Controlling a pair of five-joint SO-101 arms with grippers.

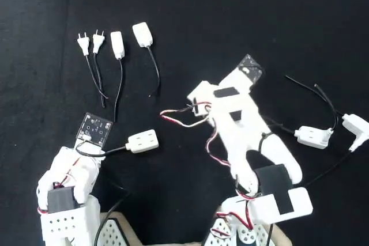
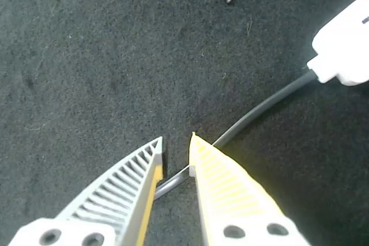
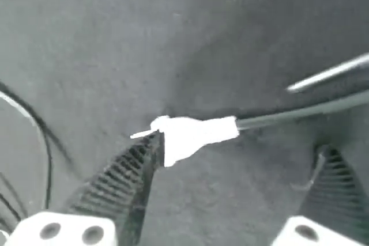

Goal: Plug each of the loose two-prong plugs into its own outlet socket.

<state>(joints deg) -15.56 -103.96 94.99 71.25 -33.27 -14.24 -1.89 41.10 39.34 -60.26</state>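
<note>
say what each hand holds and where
Left hand holds nothing, just above the black cord a little way from its socket. Right hand is open, holding nothing; a plug lies beside one finger.

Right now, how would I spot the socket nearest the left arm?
On the black table, find the left arm at the near-left. The white socket lies beside it. Unlike the other socket far right, its cord runs under the left hand.

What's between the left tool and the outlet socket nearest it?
Just the black cable, running from under the left tool to the outlet socket; left wrist view.
</note>
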